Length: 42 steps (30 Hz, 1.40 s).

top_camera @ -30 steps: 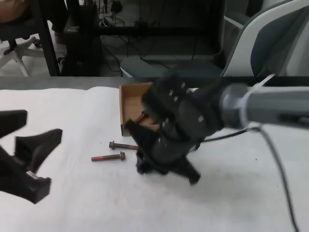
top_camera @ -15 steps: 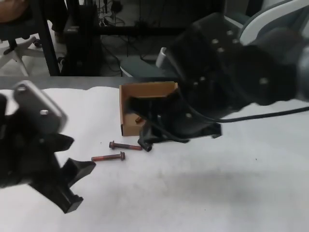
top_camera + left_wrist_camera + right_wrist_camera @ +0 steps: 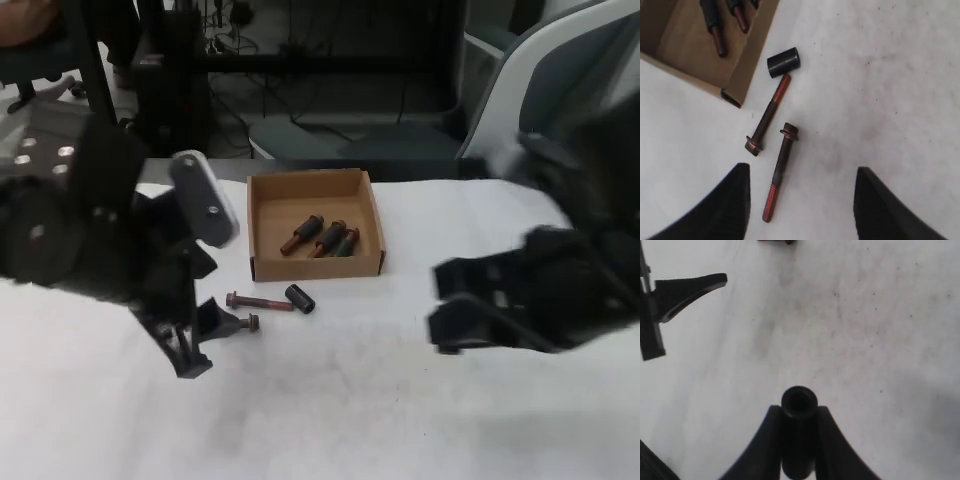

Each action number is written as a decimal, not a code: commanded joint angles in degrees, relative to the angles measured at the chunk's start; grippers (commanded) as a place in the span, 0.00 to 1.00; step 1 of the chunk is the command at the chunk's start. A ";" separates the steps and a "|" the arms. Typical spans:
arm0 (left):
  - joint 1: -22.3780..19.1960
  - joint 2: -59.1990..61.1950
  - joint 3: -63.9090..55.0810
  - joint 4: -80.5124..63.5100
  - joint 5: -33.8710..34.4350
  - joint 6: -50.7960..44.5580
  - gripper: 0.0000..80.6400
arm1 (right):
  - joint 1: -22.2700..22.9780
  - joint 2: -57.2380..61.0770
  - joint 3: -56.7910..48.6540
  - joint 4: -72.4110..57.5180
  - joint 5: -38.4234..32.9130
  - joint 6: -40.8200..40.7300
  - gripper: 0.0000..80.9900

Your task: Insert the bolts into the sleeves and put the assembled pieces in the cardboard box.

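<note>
Your left arm [image 3: 90, 235], at the left of the high frame, is blocky matte black. It has small silver screw heads [image 3: 65, 150] on its upper casing and a pale grey rounded plate [image 3: 205, 205] toward the frame's centre. The left gripper [image 3: 801, 169] has broad, plain black fingers [image 3: 732, 200] tapering to blunt tips. Your right arm [image 3: 570, 270], at the right edge, is black too. The right gripper [image 3: 799, 410] has blocky, angular black fingers [image 3: 765, 445].
</note>
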 commanded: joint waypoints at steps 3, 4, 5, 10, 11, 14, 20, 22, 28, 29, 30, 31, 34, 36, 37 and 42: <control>0.07 7.61 -5.40 0.90 -0.55 6.50 0.77 | -1.37 -5.55 3.00 -0.64 -2.20 -0.65 0.01; 0.07 9.09 -6.61 1.57 -0.55 7.27 0.77 | -1.37 -6.07 3.27 -0.64 -2.46 -0.65 0.01; 0.07 9.95 -7.56 2.38 -0.55 8.02 0.77 | -1.37 -6.55 3.55 -0.64 -2.82 -0.65 0.01; 0.28 15.67 -12.32 5.50 -0.55 12.36 0.77 | -1.37 -7.74 3.72 -0.64 -3.42 -0.65 0.01; 0.38 16.53 -13.00 5.78 -0.55 12.50 0.77 | -1.37 -7.74 3.72 -0.64 -3.42 -0.65 0.01; 1.00 18.44 -14.55 7.21 -1.02 13.03 0.77 | -1.37 -7.74 3.72 -0.64 -3.42 -0.65 0.01; 2.39 20.30 -14.83 7.91 -1.56 14.56 0.75 | -1.37 -7.72 3.72 -0.78 -3.42 -0.65 0.01; 2.47 20.53 -14.83 7.91 -1.28 15.38 0.71 | -1.37 -7.72 3.72 -1.43 -3.42 -0.65 0.01; 2.47 20.50 -15.17 7.23 0.96 15.55 0.69 | -1.37 -7.72 3.72 -2.44 -3.42 -0.65 0.01; 2.47 20.50 -15.17 7.23 1.28 15.55 0.69 | -1.37 -7.72 3.72 -2.44 -3.42 -0.65 0.01; 2.47 20.50 -15.17 7.49 1.51 15.55 0.69 | -1.37 -7.72 3.72 -2.44 -3.42 -0.65 0.01; 2.47 20.50 -15.17 7.48 1.71 15.55 0.69 | -1.37 -7.72 3.72 -2.44 -3.42 -0.65 0.01; 2.15 20.50 -15.17 7.48 1.70 15.55 0.69 | -1.37 -7.72 3.72 -2.44 -3.42 -0.65 0.01; 2.06 20.50 -15.17 7.48 1.90 15.55 0.69 | -1.37 -7.72 3.72 -2.40 -3.23 -0.65 0.01; 2.06 20.50 -15.17 7.48 2.13 15.55 0.69 | -1.37 -7.72 3.72 -2.40 -3.17 -0.65 0.01; 2.06 20.50 -15.17 7.48 3.14 15.55 0.69 | -1.37 -7.72 3.72 -3.34 -3.08 -0.65 0.01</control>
